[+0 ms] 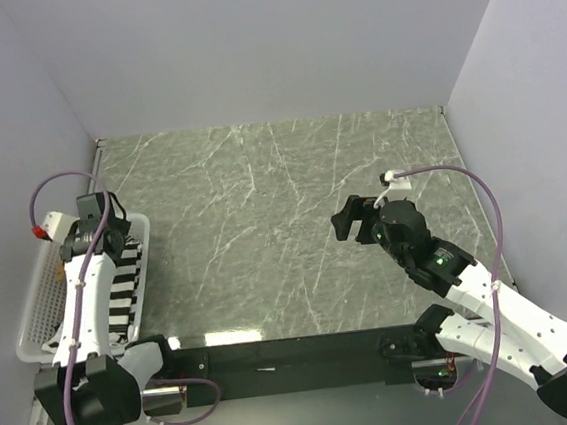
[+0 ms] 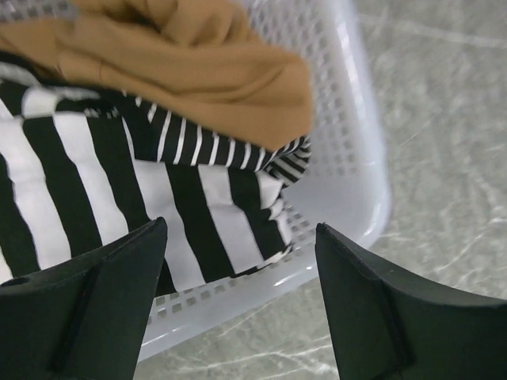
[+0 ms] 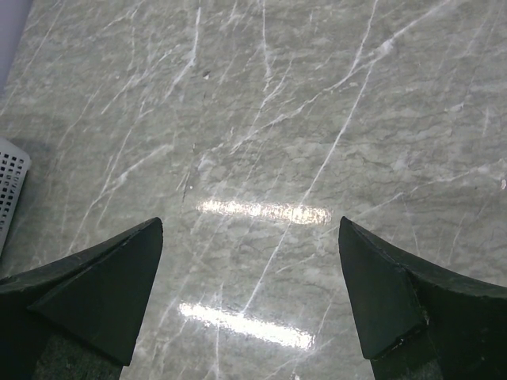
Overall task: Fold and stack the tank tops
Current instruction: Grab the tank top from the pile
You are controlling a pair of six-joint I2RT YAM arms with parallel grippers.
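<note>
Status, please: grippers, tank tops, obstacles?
Left gripper open over basket. Right gripper open over table. Black-and-white striped tank top, tan tank top bunched in basket. Nothing blocking.

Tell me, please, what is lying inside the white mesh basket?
A tan-brown top lies bunched over a wide-striped black-and-white top, with thinner-striped fabric peeking out between them. Whatever lies beneath them in the basket is hidden.

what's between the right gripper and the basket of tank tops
Nothing but bare marble table between the right gripper and the basket holding the tank tops, as the top view shows.
</note>
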